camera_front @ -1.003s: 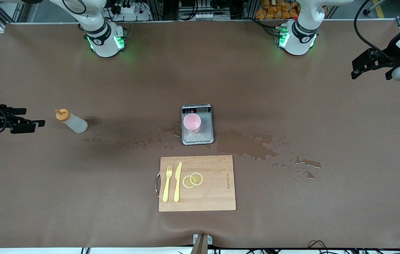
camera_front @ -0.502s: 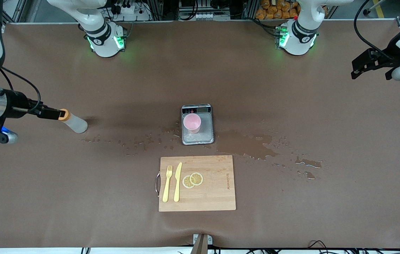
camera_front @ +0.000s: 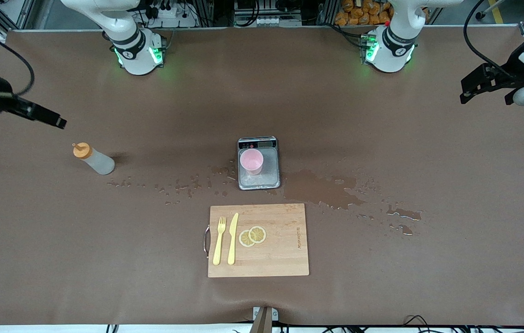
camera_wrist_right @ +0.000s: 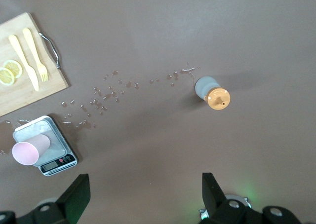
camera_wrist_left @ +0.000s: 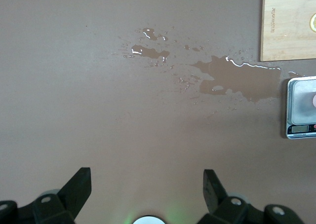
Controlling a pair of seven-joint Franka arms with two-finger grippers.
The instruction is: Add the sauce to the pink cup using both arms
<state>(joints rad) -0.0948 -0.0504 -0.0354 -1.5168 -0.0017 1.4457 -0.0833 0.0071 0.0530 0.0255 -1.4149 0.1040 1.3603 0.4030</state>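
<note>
Plainly between grasps here. Right tool [camera_front: 57,122] up over the bench [camera_front: 405,286] near the bottle [camera_front: 94,160], fingers spread wide, on nothing. Left tool [camera_front: 483,86] waiting at the right edge of the front view, by its own end of the bench, also spread wide w/ nothing in it.

Bottle upright on the bench toward the right arm's end, orange cap on. Pink cup [camera_front: 251,161] upright on the scale [camera_front: 267,179] mid-frame. Can't tell whether sauce is in the cup: no view down into it. So fits two stages: bottle about to be picked up for the pour, or put back down after one. No settling that from here. Either way, calls for care near the bottle: tall, narrow, prob. easy to tip w/ a fingertip.

Views:
- Right wrist: cap nozzle from above, scale display, trail of drops [camera_wrist_right: 106,93] btw bottle and scale.
- Left wrist: mostly the puddle [camera_wrist_left: 237,78], plus a corner of the cutting board [camera_wrist_left: 289,24] and an edge of the scale; no bottle.
- Front only: both arms at once, plus fork [camera_front: 219,240], knife [camera_front: 233,238] and lemon slices [camera_front: 252,236] low in the frame.
</note>
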